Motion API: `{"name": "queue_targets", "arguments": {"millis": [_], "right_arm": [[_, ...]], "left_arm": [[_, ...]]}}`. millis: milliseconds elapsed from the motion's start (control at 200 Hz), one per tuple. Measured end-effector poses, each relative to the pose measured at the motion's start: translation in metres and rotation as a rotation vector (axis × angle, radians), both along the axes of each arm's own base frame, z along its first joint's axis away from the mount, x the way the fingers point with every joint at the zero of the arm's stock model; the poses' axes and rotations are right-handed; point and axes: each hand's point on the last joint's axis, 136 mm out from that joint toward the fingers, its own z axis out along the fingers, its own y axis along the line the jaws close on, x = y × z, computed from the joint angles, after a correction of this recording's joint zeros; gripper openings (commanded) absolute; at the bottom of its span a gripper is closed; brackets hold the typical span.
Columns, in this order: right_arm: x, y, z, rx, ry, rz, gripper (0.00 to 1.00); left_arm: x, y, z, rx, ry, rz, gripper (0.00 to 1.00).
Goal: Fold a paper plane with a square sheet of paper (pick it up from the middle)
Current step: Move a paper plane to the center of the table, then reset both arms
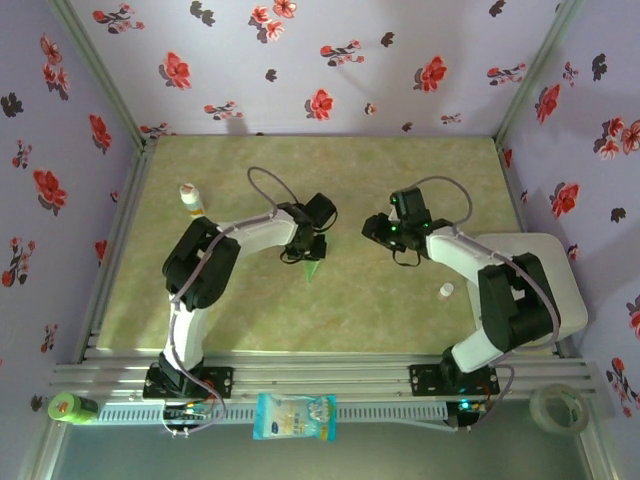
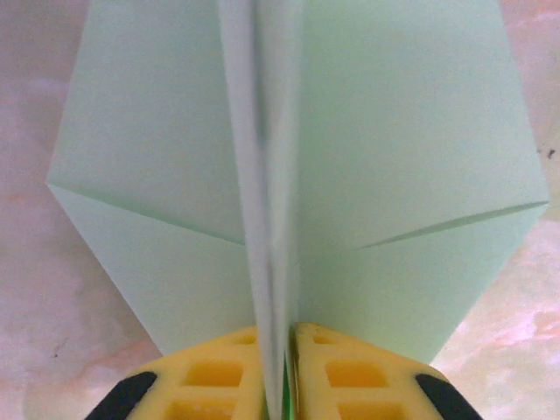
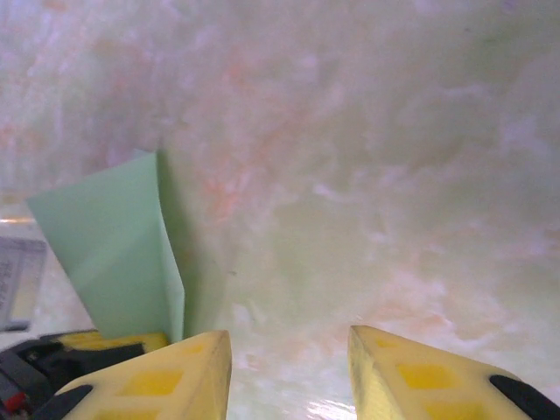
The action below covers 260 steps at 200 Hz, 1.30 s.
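Lab test booth with floral-papered walls point(image 1: 400, 30)

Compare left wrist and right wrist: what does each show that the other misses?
Left wrist: left gripper shut on the paper plane's centre fold, both wings and their creases face-on. Right wrist: right gripper open and empty, the paper plane side-on at its left. Both: the mint-green paper plane with the marbled table behind it.
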Motion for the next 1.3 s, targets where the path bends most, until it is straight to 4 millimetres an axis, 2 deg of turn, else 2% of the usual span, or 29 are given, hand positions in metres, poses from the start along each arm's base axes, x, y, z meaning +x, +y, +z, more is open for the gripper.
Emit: {"name": "queue_targets", "arguments": {"millis": [195, 260, 320, 425, 555, 725, 830, 925, 1025, 1060, 1140, 1215, 1300], "right_arm": [[-0.007, -0.013, -0.007, -0.078, 0.009, -0.001, 0.41], [-0.008, -0.018, -0.008, -0.101, 0.009, -0.004, 0.41], [-0.009, -0.023, -0.008, -0.123, 0.004, -0.006, 0.42], [-0.01, -0.035, 0.0, -0.18, -0.029, -0.018, 0.47], [-0.008, -0.054, 0.017, -0.275, -0.102, -0.038, 0.54], [0.0, -0.095, 0.045, -0.482, -0.223, -0.122, 0.77], [0.007, -0.127, 0.058, -0.664, -0.312, -0.186, 0.81], [0.009, -0.151, 0.052, -0.817, -0.371, -0.21, 0.85], [0.008, -0.175, 0.032, -0.901, -0.4, -0.23, 0.86], [0.008, -0.182, 0.024, -0.916, -0.402, -0.236, 0.86], [0.011, -0.195, 0.011, -0.915, -0.412, -0.245, 0.87], [0.023, -0.201, 0.009, -0.882, -0.445, -0.263, 0.87], [0.038, -0.202, 0.005, -0.813, -0.488, -0.264, 0.87]], "left_arm": [[0.003, -0.006, -0.001, 0.043, 0.004, -0.008, 0.2], [0.004, -0.007, -0.002, 0.063, 0.001, -0.008, 0.27], [0.005, -0.009, -0.002, 0.076, -0.005, -0.002, 0.28], [0.008, -0.009, -0.002, 0.107, -0.021, 0.013, 0.37], [0.01, -0.009, -0.002, 0.12, -0.035, 0.039, 0.39], [0.013, -0.008, 0.001, 0.133, -0.039, 0.057, 0.44], [0.014, -0.006, 0.003, 0.138, -0.042, 0.071, 0.5], [0.014, -0.004, 0.007, 0.139, -0.049, 0.08, 0.54], [0.018, -0.005, 0.028, 0.114, -0.081, 0.087, 0.57], [0.02, -0.005, 0.039, 0.098, -0.1, 0.091, 0.61], [0.026, -0.003, 0.073, 0.061, -0.17, 0.101, 0.63], [0.031, 0.002, 0.108, 0.025, -0.242, 0.116, 0.64], [0.036, 0.023, 0.148, 0.011, -0.346, 0.137, 0.69]]}}
